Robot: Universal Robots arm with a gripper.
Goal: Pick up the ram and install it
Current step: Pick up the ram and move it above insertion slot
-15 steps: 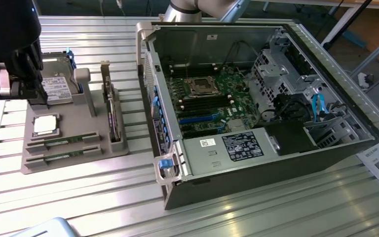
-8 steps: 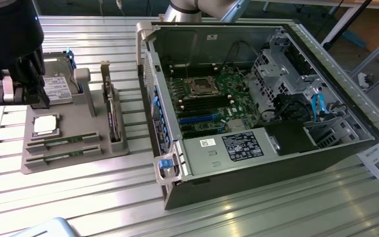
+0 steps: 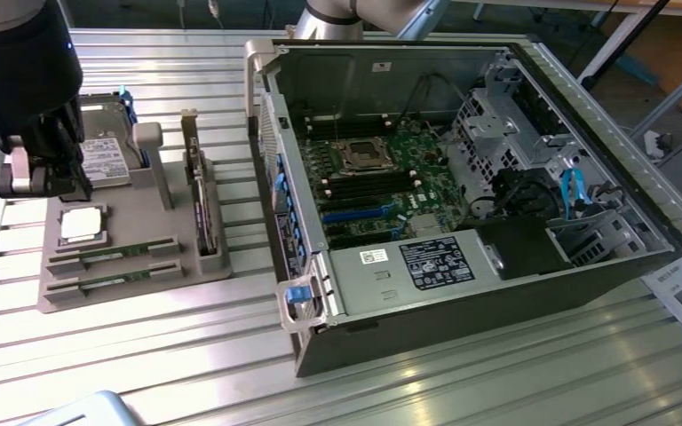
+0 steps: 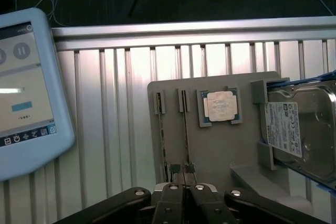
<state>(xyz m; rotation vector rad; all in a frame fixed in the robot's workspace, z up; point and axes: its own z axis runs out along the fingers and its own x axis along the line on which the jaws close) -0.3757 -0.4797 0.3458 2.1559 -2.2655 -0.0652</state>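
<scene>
Two thin green ram sticks lie in parallel slots of the grey holder [image 3: 139, 293]; one ram stick [image 3: 114, 253] is nearer the processor, the other [image 3: 114, 279] nearer the holder's front edge. In the wrist view the same sticks [image 4: 185, 129] [image 4: 160, 135] run away from my fingers. My gripper [image 3: 51, 182] [image 4: 184, 188] hangs above the holder at the exterior view's left, shut with nothing between its fingers. Its tips are still well away from the near ends of the two sticks. The open computer case [image 3: 578, 115] shows the motherboard [image 3: 376, 182].
The holder also carries a square silver processor chip [image 3: 81, 224] [image 4: 219, 106], a hard drive [image 3: 107, 155] [image 4: 294, 129] and an upright card [image 3: 202, 204]. A pale blue tablet [image 4: 26, 87] lies on the slatted metal table [image 3: 199, 373] beside the holder.
</scene>
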